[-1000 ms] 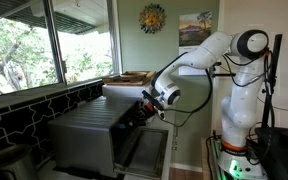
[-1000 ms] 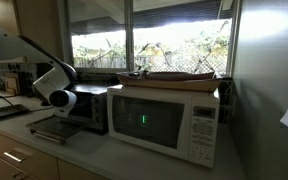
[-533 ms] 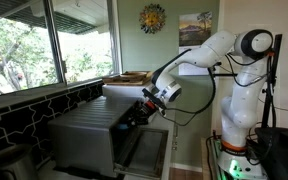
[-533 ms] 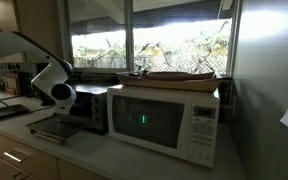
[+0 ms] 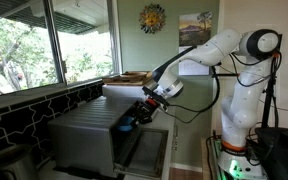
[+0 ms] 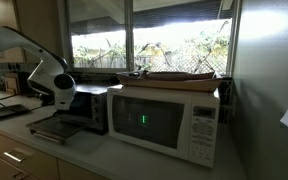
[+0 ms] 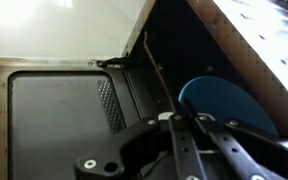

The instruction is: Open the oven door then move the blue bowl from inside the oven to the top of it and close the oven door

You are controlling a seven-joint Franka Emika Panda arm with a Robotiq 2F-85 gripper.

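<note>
The grey oven (image 5: 84, 135) stands on the counter with its oven door (image 5: 146, 150) folded down and open; the door also shows in the wrist view (image 7: 54, 120) and in an exterior view (image 6: 52, 128). The blue bowl (image 7: 234, 105) sits inside the dark oven cavity. My gripper (image 5: 134, 118) reaches into the oven mouth. In the wrist view my gripper (image 7: 187, 121) has its fingers close together, with the tips at the bowl's near rim. I cannot tell whether they pinch the rim. A small blue patch shows by the gripper in an exterior view.
A white microwave (image 6: 164, 120) stands right beside the oven, with a flat wicker tray (image 6: 179, 75) on top. Windows and a dark tiled wall run behind the counter. The open door juts out over the counter's front.
My arm has moved a little, mostly level, at the oven mouth. The door has stayed open.
</note>
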